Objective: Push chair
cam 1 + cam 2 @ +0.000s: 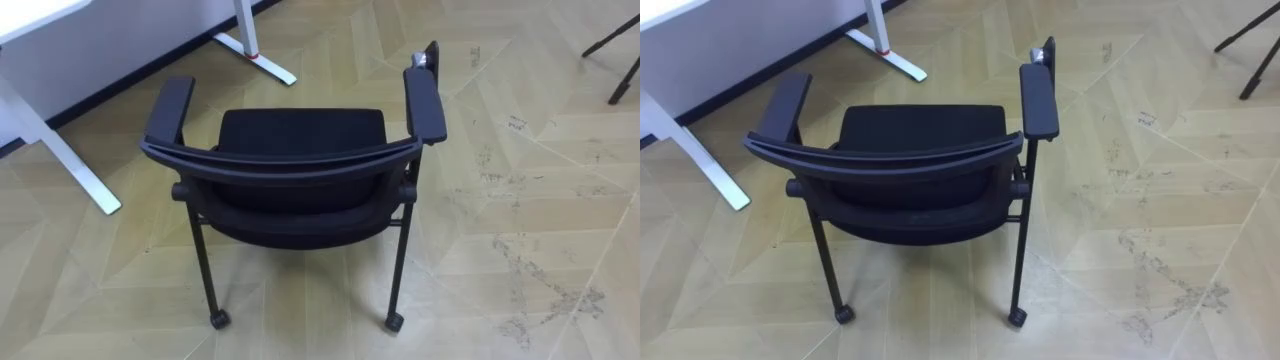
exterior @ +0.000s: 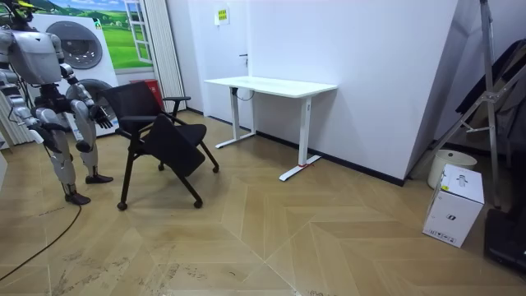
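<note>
A black chair point(image 1: 300, 170) with armrests and small castors stands on the wood floor just before me, its curved backrest point(image 1: 885, 152) toward me and its seat facing away. In the room view I stand at the room view's left, right behind the chair point(image 2: 160, 140). My left hand point(image 2: 103, 117) hangs low. My right hand point(image 2: 36, 133) is held low at my side.
A white desk point(image 2: 271, 85) stands past the chair, to my front left, with its white feet point(image 1: 262, 62) on the floor near the chair. Dark stand legs point(image 1: 620, 60) show at my far right. A white box point(image 2: 454, 205) stands far across the room.
</note>
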